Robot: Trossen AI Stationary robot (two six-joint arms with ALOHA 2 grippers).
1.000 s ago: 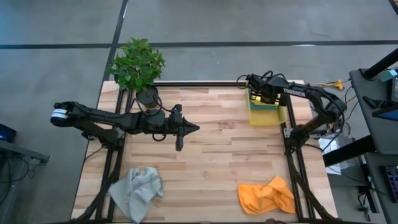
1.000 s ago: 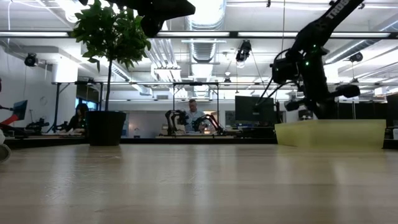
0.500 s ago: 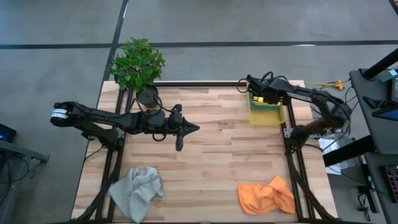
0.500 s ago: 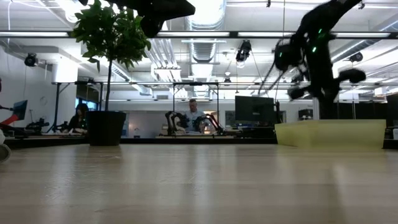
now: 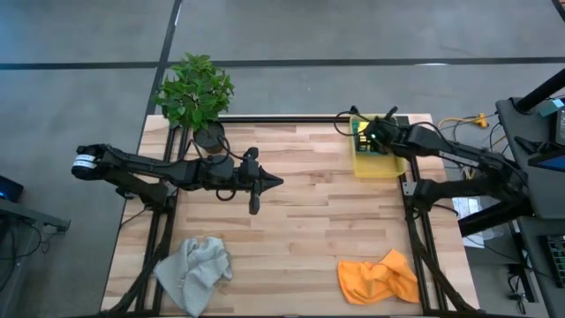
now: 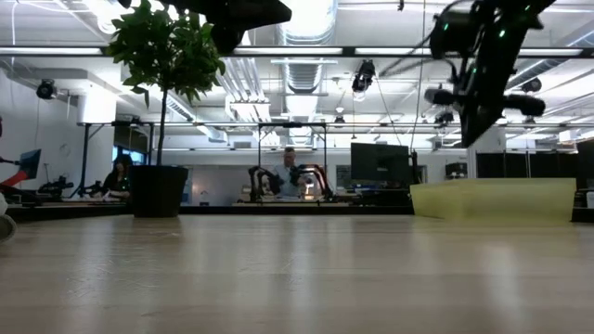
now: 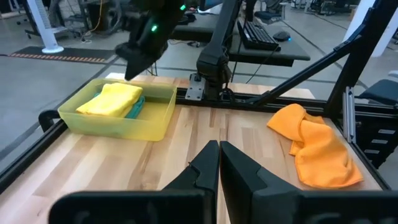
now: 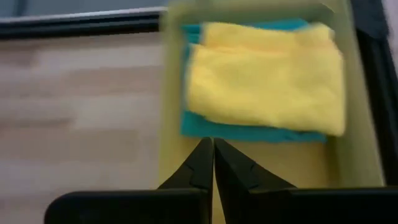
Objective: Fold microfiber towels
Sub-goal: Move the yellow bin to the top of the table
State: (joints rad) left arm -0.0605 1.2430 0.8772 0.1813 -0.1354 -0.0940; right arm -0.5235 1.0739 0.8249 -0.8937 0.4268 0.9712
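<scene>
Above the yellow bin at the table's far right corner, the right gripper, fingers pressed together, has lifted higher

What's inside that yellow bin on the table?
In the yellow bin a folded yellow towel lies on a teal towel. Only the teal one's edges show; whatever might lie beneath them is covered.

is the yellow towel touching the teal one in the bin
Touching. The right wrist view shows the yellow towel lying directly on the teal towel, no gap, inside the bin.
</scene>
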